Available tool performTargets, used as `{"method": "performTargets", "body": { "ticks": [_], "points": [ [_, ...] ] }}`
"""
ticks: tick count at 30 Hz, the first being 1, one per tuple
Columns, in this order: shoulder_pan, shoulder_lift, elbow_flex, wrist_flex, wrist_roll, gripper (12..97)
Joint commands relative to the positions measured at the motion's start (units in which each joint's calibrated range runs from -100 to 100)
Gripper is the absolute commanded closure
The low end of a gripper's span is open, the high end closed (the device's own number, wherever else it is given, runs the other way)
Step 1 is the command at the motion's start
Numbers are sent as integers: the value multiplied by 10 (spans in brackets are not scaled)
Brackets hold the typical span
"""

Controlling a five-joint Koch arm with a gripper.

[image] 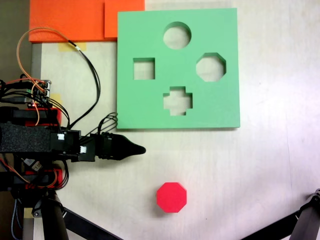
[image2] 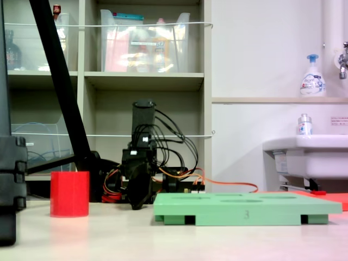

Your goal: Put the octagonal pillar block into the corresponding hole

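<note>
The octagonal pillar block [image: 171,197] is bright red and stands alone on the pale table, below the green foam board [image: 150,107]. Seen from the side in a fixed view, the block [image2: 69,193] stands upright to the left of the board [image2: 244,209]. The eight-sided hole [image: 210,66] is at the board's right side, with nothing in it. My black gripper [image: 141,149] is shut and empty, its pointed tip just below the board's lower left corner, up and to the left of the block. It faces the camera [image2: 139,204] low over the table.
The board also has a round cutout [image: 177,35], a square cutout [image: 144,69] and a cross cutout [image: 178,100]. Orange foam sheets [image: 70,20] lie at the top left. Cables [image: 90,75] loop beside the arm. Black stand legs [image: 305,220] cross the bottom corners.
</note>
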Motion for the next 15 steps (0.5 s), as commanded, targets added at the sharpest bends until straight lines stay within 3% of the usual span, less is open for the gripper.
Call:
{"method": "performTargets", "body": {
  "ticks": [1, 12, 15],
  "points": [
    [3, -4, -10, -49, -1, 596],
    [2, -4, -10, -52, 9, 604],
    [-30, -4, -10, -51, 91, 601]
  ]
}}
